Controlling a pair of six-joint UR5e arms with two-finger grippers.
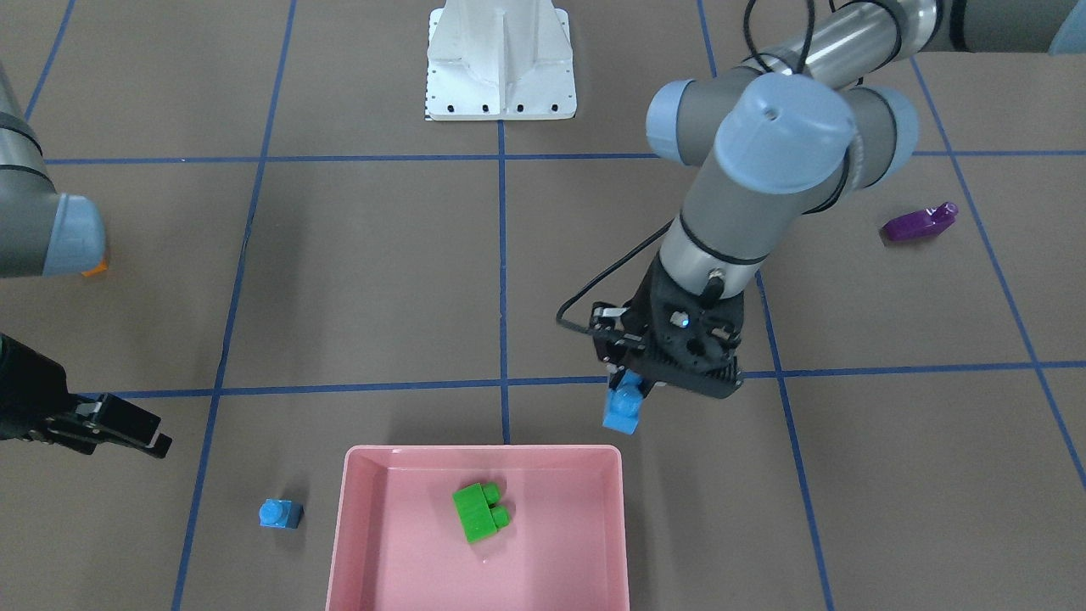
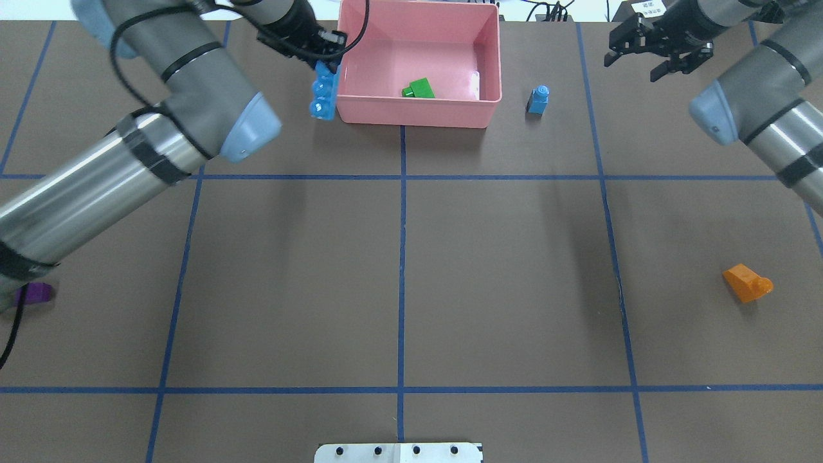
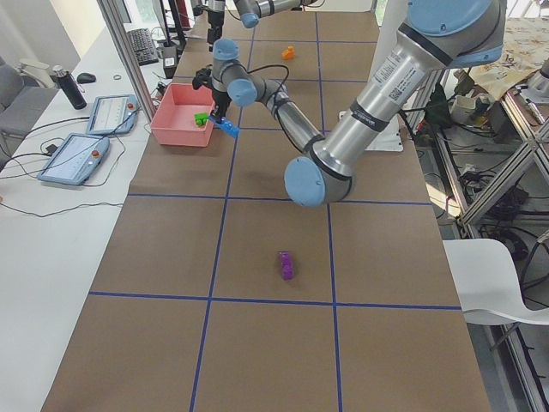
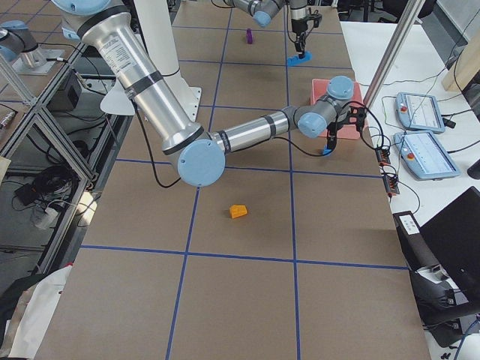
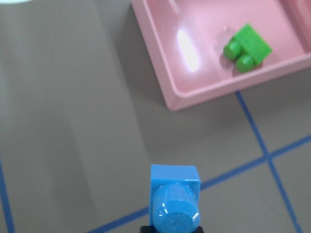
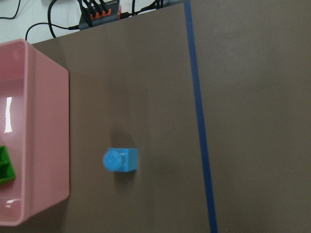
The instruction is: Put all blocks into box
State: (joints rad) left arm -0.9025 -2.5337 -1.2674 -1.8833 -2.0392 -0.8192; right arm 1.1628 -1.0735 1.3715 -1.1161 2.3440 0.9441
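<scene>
Box [image 1: 562,556] holds 1 green block [image 1: 481,512].

A brown bench [image 2: 289,276] carries a grid of blue tape lines [image 2: 402,257]. Beside it runs a white desk [image 3: 34,257] with two tablet-like consoles [image 3: 73,156], a keyboard [image 3: 140,45] and what may be a dark bottle [image 3: 67,86]. An aluminium post [image 3: 129,56] rises between them. A white chair [image 3: 497,283] stands opposite.

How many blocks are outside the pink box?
4: long blue block in the left gripper, small blue cube beside the box, orange block and purple block farther away.
</scene>
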